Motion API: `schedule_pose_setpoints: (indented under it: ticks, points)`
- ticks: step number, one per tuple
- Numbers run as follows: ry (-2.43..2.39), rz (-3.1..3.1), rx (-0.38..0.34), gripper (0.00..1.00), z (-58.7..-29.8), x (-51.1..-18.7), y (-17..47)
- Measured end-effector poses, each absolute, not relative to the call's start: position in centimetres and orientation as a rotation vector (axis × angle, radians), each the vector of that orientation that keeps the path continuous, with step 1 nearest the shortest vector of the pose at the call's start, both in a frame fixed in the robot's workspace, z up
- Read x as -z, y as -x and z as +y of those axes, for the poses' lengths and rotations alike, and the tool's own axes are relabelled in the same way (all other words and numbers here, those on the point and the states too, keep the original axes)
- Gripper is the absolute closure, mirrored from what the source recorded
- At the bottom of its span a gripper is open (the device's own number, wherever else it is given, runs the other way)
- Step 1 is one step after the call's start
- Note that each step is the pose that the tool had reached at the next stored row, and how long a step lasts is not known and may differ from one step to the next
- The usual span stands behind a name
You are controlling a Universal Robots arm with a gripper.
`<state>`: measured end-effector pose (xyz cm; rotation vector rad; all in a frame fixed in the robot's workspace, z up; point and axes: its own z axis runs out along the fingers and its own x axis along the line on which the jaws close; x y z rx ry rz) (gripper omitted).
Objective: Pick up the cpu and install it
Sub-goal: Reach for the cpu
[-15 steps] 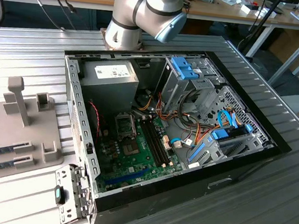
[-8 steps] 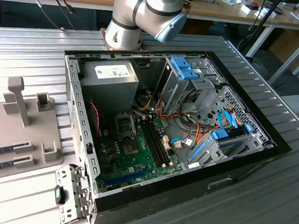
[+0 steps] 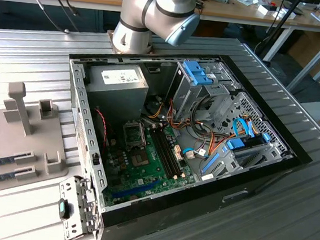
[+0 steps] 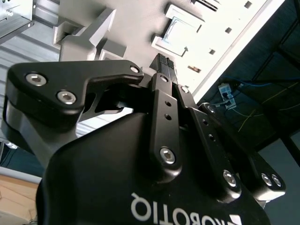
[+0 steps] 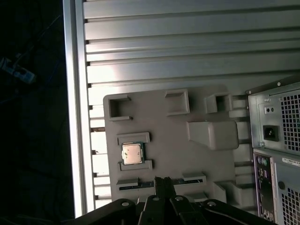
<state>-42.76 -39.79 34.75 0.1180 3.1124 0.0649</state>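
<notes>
The cpu (image 5: 132, 153), a small square chip with a silvery top, lies flat in a recess of the grey fixture plate (image 5: 173, 117) in the first wrist view. My gripper (image 5: 163, 180) hangs above that plate, a short way off to one side of the cpu and not touching it. Its black fingers (image 4: 164, 70) are shut together with nothing between them in both wrist views. In the exterior view the black socket frame (image 3: 134, 133) sits on the green motherboard (image 3: 155, 173) inside the open computer case (image 3: 269, 167). The fixture plate (image 3: 51, 163) lies to the exterior view's left of the case.
The grey power supply box (image 3: 118, 82) and the drive cages with blue clips (image 3: 201, 73) crowd the case interior, along with loose cables (image 3: 203, 144). The ribbed metal table (image 5: 187, 47) ends at an edge rail (image 5: 75, 93) near the plate. The case's rear panel (image 5: 276, 140) stands beside the plate.
</notes>
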Motion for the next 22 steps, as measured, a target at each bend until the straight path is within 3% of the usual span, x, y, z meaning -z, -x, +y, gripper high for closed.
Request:
schedule_pose_setpoints:
  ticks: [22]
  points:
    - [-0.118,3.112,-0.065,0.89,-39.7,-32.6,43.8]
